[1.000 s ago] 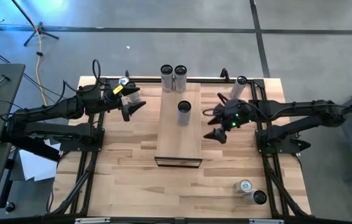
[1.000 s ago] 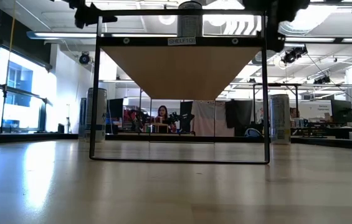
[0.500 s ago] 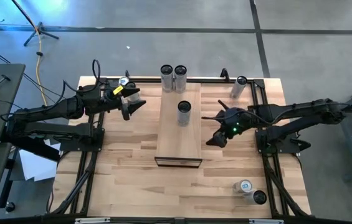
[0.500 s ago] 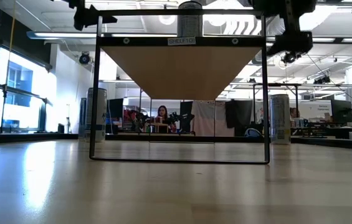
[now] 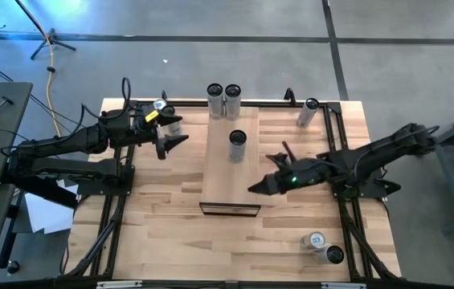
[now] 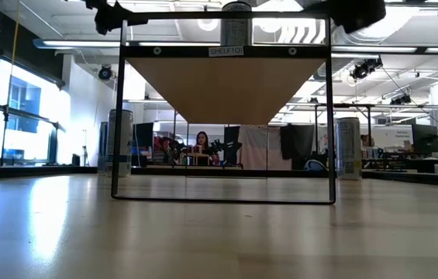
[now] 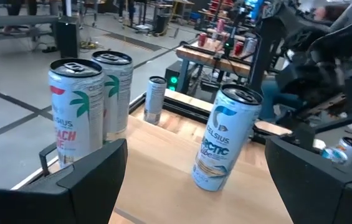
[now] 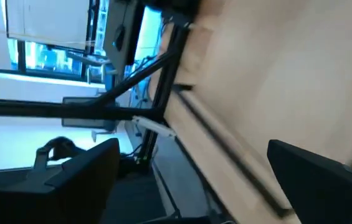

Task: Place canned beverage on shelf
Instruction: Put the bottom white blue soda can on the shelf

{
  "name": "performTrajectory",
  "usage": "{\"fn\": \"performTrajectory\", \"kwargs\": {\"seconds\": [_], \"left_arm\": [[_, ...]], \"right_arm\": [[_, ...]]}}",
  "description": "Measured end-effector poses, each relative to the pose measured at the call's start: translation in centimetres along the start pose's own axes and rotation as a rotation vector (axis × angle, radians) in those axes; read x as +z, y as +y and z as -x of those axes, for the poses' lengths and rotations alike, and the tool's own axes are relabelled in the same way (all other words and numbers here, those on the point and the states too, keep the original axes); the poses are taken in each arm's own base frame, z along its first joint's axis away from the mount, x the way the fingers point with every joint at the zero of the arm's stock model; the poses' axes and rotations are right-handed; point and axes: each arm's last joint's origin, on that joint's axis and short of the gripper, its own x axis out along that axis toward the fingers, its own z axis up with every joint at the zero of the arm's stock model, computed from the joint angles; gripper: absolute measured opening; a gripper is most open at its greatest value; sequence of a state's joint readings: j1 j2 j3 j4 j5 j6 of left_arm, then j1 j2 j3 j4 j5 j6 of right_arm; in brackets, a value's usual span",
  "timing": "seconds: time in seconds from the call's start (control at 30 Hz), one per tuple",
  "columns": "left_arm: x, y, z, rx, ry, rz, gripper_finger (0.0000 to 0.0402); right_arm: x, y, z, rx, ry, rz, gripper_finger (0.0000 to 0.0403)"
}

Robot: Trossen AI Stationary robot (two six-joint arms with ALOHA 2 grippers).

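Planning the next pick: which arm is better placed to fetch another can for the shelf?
Left, probably. The left gripper hovers open right beside a can, while the right gripper is beside the shelf, away from any loose can.

The left arm reaches in from nine o'clock in the high view, stretched high and nearly level, its wrist bent slightly so the left gripper (image 5: 180, 138) points toward three o'clock. Its two dark fingers (image 7: 95, 171) stand wide apart with nothing between them. The right arm comes in from three o'clock, its upper link angled down from the shoulder and its forearm running toward eight o'clock, a green light glowing on the wrist. The right gripper (image 5: 255, 189) sits at the end of that forearm, rolled over on its side, its fingers (image 8: 82, 174) likewise spread wide and empty. The two grippers are well apart.
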State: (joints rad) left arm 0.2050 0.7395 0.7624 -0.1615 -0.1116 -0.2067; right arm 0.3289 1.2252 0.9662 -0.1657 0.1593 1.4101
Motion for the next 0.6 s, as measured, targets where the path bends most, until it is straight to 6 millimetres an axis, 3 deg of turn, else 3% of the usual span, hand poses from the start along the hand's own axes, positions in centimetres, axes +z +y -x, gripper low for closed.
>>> {"fn": "performTrajectory", "kwargs": {"seconds": [0.13,0.3,0.43,0.6], "left_arm": [[0.0,0.0,0.0,-0.001,0.000,-0.001,0.0351],[0.0,0.0,0.0,0.001,0.000,-0.001,0.0351],[0.0,0.0,0.0,0.002,0.000,-0.001,0.0351],[0.0,0.0,0.0,0.002,0.000,-0.001,0.0351]], "right_arm": [[-1.4,3.2,-2.0,-0.077,0.031,0.082,0.0394],[-1.9,6.7,-4.0,-0.362,-0.073,0.221,0.0394],[-2.4,7.8,-5.8,-0.565,-0.308,0.249,0.0394],[-2.1,7.7,-9.1,-0.662,-0.464,0.207,0.0394]]}}
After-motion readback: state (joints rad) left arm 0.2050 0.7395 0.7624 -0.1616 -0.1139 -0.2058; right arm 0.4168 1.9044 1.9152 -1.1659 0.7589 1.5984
